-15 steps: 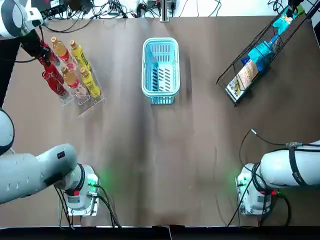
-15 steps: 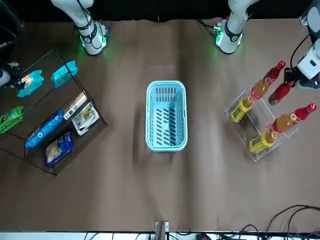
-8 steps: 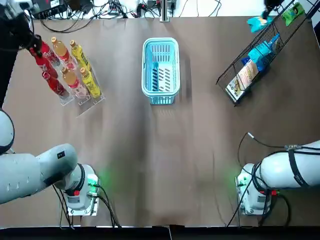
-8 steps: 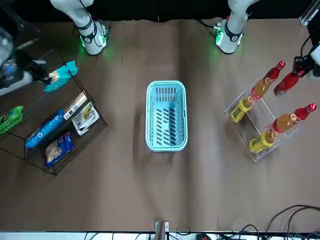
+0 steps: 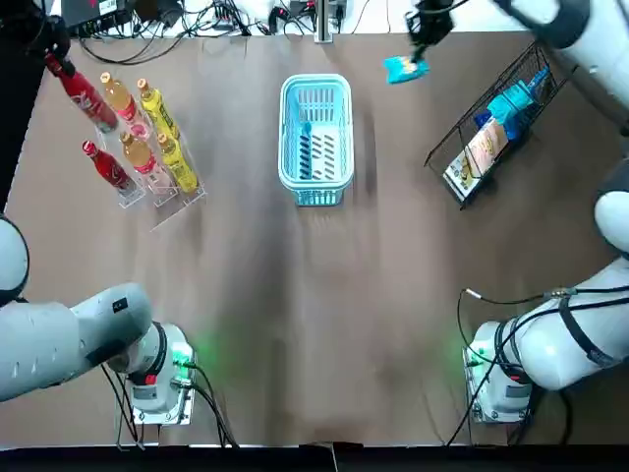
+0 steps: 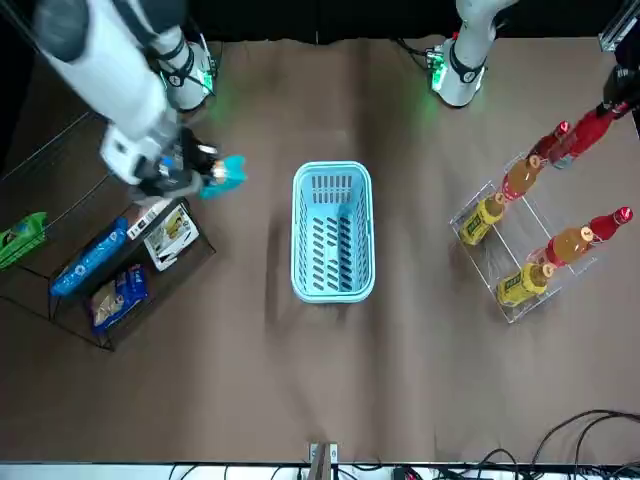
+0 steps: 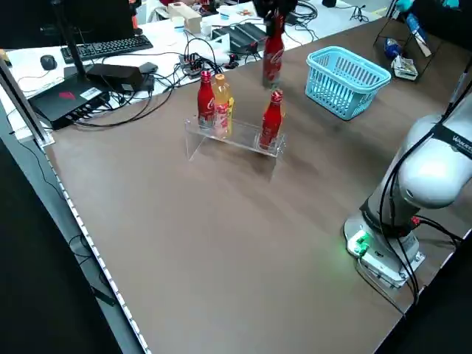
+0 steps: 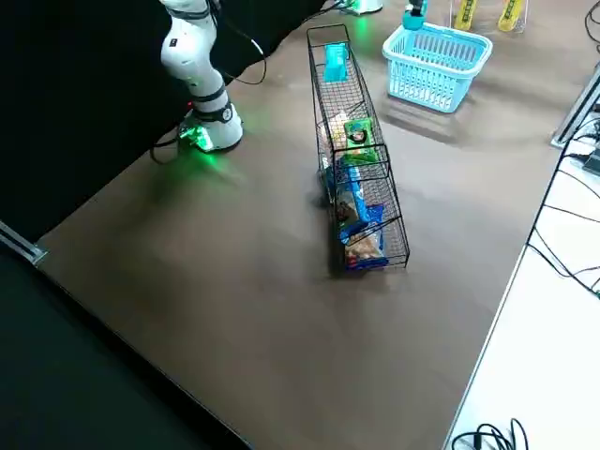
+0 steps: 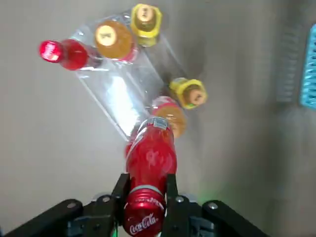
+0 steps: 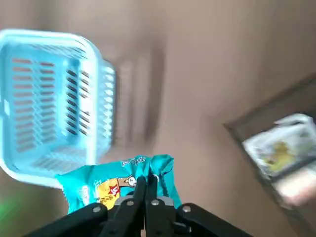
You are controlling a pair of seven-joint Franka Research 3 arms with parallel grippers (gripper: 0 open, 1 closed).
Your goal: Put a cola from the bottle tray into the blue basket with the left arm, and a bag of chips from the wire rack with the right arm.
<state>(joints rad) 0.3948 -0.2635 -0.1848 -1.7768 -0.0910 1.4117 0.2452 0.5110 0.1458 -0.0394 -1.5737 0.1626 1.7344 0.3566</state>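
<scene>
My left gripper is shut on the neck of a red cola bottle, which hangs tilted above the far end of the clear bottle tray. The left wrist view shows the cola clamped between the fingers, above the tray's other bottles. My right gripper is shut on a teal bag of chips, held in the air between the wire rack and the blue basket. In the right wrist view the bag hangs beside the basket, which is empty.
Two more colas and several orange and yellow bottles stand in the tray. The wire rack holds several snack bags, among them a green one. Cables run along the table's far edge.
The left gripper has lifted the cola out of the tray and up toward the far left. The right gripper has carried the teal bag out of the rack toward the basket.
</scene>
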